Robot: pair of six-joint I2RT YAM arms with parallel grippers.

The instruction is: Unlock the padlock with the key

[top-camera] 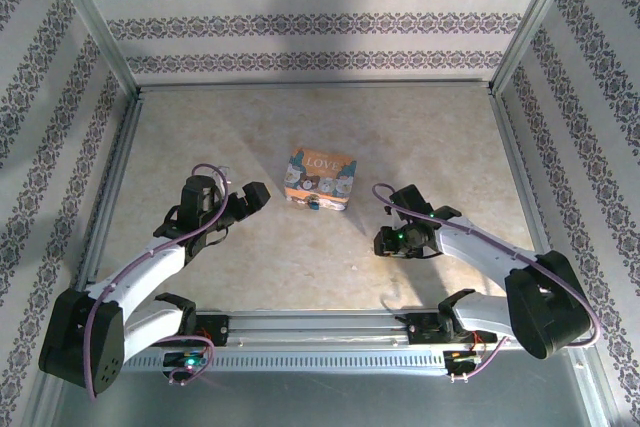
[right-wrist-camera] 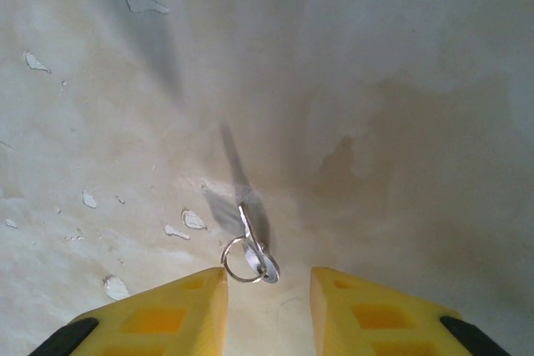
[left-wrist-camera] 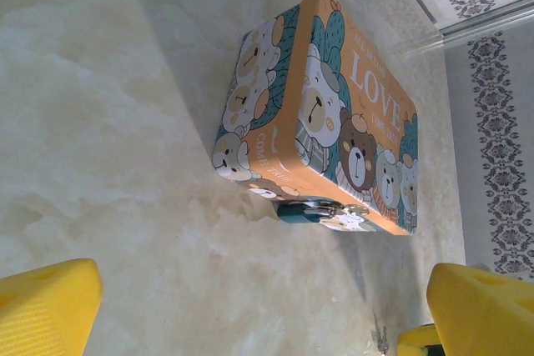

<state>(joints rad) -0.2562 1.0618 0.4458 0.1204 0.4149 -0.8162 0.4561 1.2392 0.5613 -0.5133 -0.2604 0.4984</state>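
Flanking the thin silvery key (right-wrist-camera: pixel 249 235), the right gripper (right-wrist-camera: pixel 268 277) stands unclosed; left gripper (left-wrist-camera: pixel 263 281) gapes wide.

Soft even light, hazy close-ups

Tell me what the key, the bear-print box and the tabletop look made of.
Key: thin bright metal, shiny, on a wire ring.
Bear-print box: probably printed tin, with a glossy sheen and rounded edges.
Tabletop: marble-look surface; the chipped flecks suggest a thin coating, but the base material is unclear.

The left gripper (left-wrist-camera: pixel 267 298) hangs with jaws spread wide; the right gripper (right-wrist-camera: pixel 269 279) points down, jaws narrowly apart.
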